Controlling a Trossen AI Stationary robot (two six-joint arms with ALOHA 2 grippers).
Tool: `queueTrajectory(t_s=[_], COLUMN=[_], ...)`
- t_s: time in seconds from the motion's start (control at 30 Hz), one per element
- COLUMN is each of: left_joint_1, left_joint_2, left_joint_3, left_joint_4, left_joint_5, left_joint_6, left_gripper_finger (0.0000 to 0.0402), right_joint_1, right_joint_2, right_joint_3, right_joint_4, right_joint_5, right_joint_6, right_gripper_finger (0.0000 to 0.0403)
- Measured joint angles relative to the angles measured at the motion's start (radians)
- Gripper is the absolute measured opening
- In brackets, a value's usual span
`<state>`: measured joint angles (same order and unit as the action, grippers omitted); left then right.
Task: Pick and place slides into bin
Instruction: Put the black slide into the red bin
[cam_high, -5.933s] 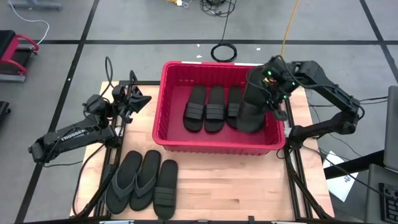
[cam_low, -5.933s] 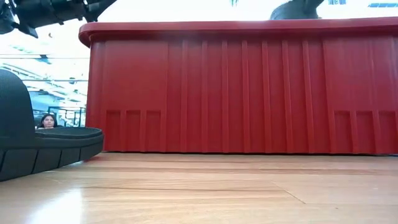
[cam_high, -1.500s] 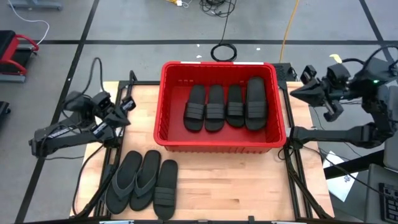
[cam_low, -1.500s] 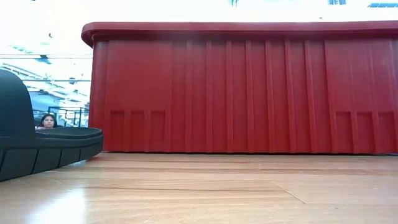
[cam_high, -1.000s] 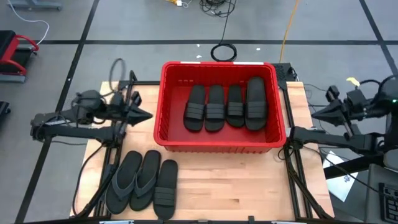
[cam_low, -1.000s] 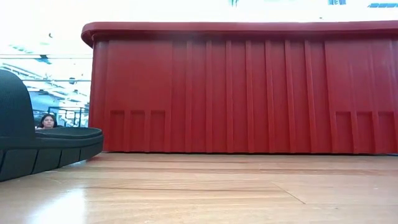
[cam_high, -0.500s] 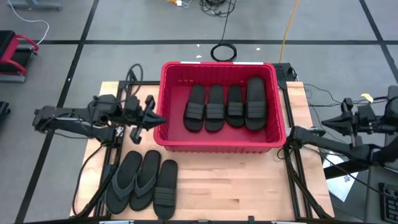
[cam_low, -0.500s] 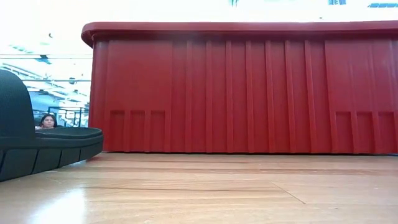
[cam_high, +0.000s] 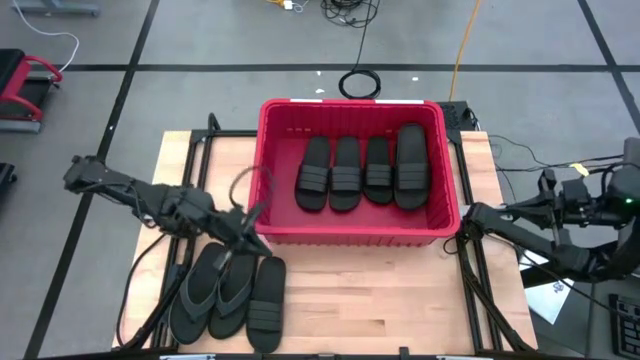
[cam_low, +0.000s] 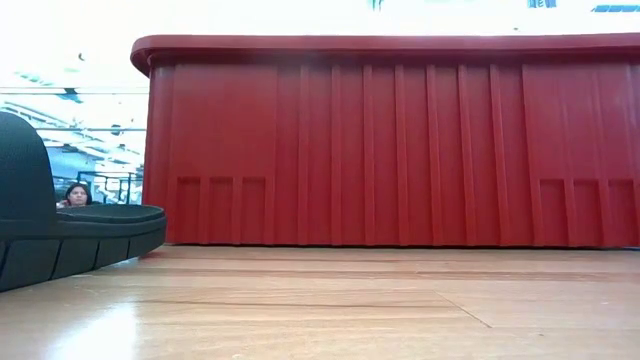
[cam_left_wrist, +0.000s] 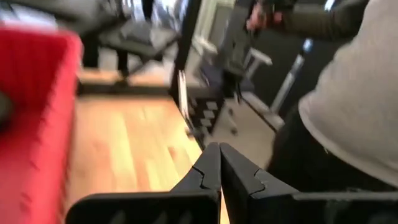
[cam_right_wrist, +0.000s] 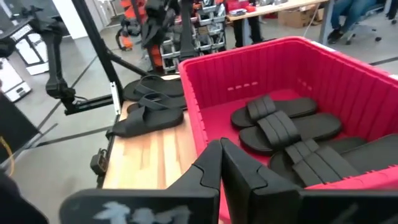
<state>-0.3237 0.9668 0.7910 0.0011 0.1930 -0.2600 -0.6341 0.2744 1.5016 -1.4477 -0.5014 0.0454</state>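
Flat black rubber slides (cam_high: 228, 292), three lying lower left outside the red ribbed plastic bin (cam_high: 354, 232); I'm hovering my left gripper (cam_high: 250, 216) above them, fingers together, empty. Next: opening, descending.

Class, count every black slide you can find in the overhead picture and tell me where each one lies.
7: four slides lie side by side inside the red bin; three more sit on the table's front left corner, beside the left gripper. None appear hidden.

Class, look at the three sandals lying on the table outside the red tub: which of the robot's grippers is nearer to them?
The left. The left gripper, shut, hangs high above the three sandals, beside the tub. The right gripper, also shut, is off past the table's far right edge.
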Motion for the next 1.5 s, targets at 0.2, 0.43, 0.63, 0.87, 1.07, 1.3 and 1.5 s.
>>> queueTrajectory(t_s=[0.2,0.43,0.63,0.87,1.07,1.3,1.5], left_joint_1=[-0.080,-0.187,-0.257,-0.299,-0.299,-0.298,-0.268], left_joint_2=[0.085,0.214,0.276,0.373,0.444,0.518,0.601], left_joint_3=[0.028,0.136,0.133,0.130,0.131,0.132,0.131], left_joint_4=[-0.020,-0.182,-0.253,-0.398,-0.384,-0.404,-0.415], left_joint_5=[0.013,0.017,0.011,-0.062,0.035,0.016,0.014], left_joint_6=[-0.040,-0.068,-0.115,-0.120,-0.167,-0.186,-0.274], left_gripper_finger=[0.0004,0.0044,0.0107,0.0174,0.0224,0.0264,0.0271], right_joint_1=[0.001,0.002,0.002,0.001,0.002,0.002,0.001], right_joint_2=[-0.001,-0.001,-0.001,-0.001,-0.001,-0.001,-0.001], right_joint_3=[0.004,0.004,0.004,0.004,0.004,0.004,0.004], right_joint_4=[0.000,0.003,0.062,0.090,0.089,0.087,0.089], right_joint_5=[0.007,0.012,0.069,0.081,0.028,0.024,-0.010], right_joint_6=[0.001,0.047,0.080,0.094,0.152,0.204,0.205], right_gripper_finger=[0.0000,0.0000,0.0000,0.0000,0.0000,0.0000,0.0000])
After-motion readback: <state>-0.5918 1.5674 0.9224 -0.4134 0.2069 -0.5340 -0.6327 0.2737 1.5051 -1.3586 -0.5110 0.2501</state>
